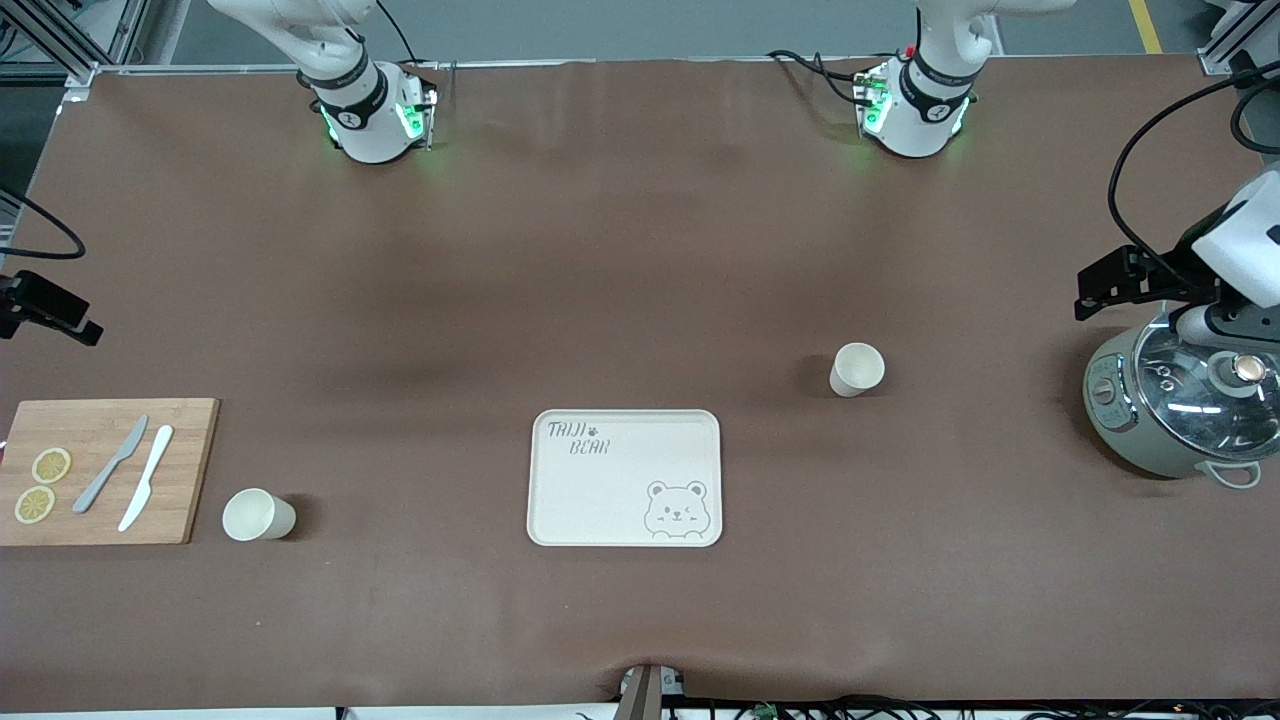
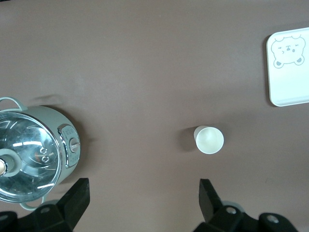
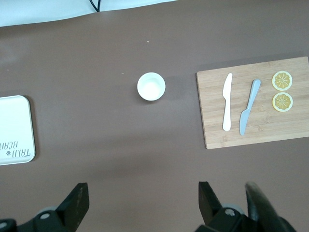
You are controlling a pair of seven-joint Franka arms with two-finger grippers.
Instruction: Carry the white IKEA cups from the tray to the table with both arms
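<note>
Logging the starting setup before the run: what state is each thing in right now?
Cup toward the left arm's end: upright, empty, on the table, off the tray.
Cup beside the cutting board: upright, empty, off the tray.
Tray: flat, nothing on it.
Cooker: glass lid on.
Left tool: open, holding nothing.
Right tool: open, holding nothing.

A robotics lab staged as a kitchen: 2 white arm bases point(image 1: 365, 115) bolted to a table point(image 1: 640, 250) under brown covering, aluminium framing point(image 1: 60, 40) and loose cables point(image 1: 850, 705) at its edges, a cutting board point(image 1: 105, 470) and cooker point(image 1: 1180, 400) as props.
</note>
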